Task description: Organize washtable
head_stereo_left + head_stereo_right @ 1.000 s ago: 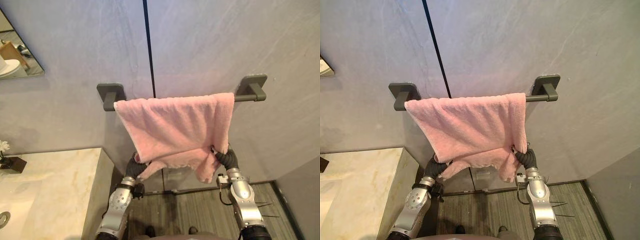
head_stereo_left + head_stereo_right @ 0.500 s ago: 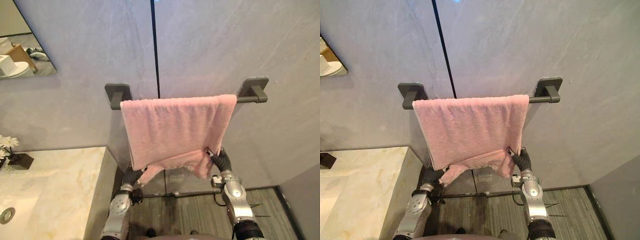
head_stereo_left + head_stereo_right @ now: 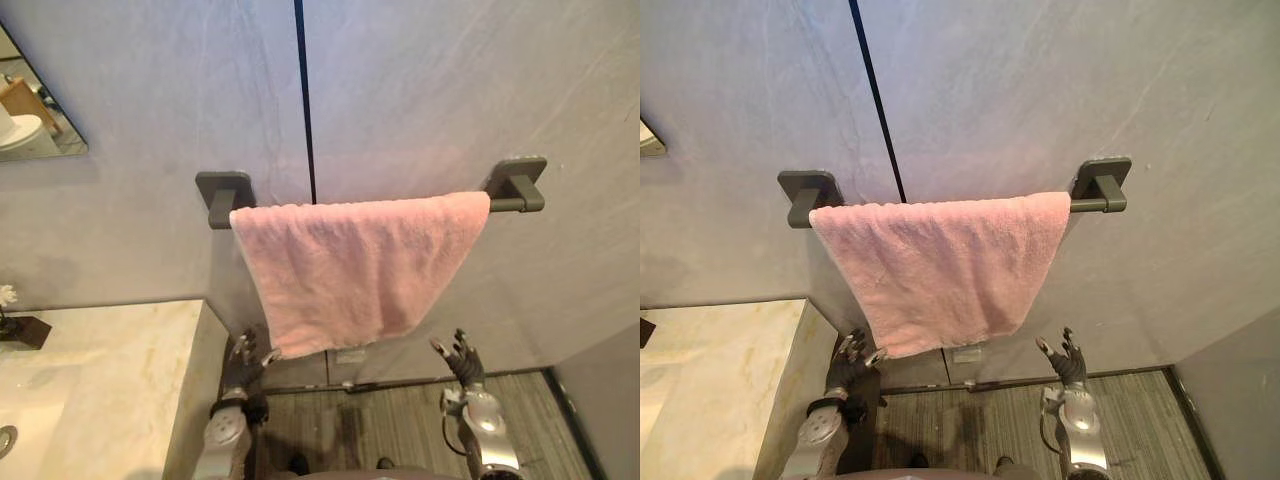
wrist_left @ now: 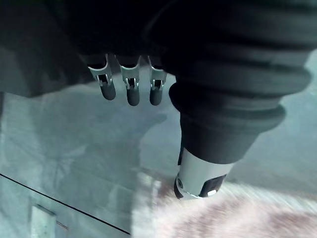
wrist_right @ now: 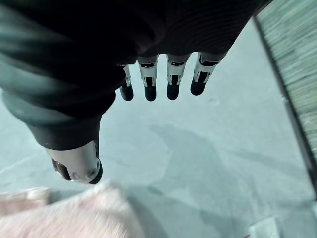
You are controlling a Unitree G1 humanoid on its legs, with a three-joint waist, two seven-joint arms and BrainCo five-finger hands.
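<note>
At the upper left edge a mirror [image 3: 35, 115] hangs on the smooth grey wall [image 3: 420, 90], and below it, in the lower left, lies a pale marbled stone counter [image 3: 110, 380] with a small dark box [image 3: 24, 331] at its far left. Just right of the counter's edge, the left robot hand [image 3: 240, 365] points upward with its fingers straight and spread, thumb apart, holding nothing. The lowest corner of the pink towel [image 3: 350, 270] hangs just beside its fingertips; contact cannot be judged. The towel is draped over a dark grey towel bar [image 3: 222, 192] in the middle of the frame, its long axis running level along the bar. Its fluffy terry cloth hangs flat, and the bottom hem slants, lower on the left and higher on the right. To the lower right, the right robot hand [image 3: 462, 358] is also raised with fingers spread apart and empty, below the towel's right lower corner and clear of it, above the striped floor [image 3: 400, 425].
</note>
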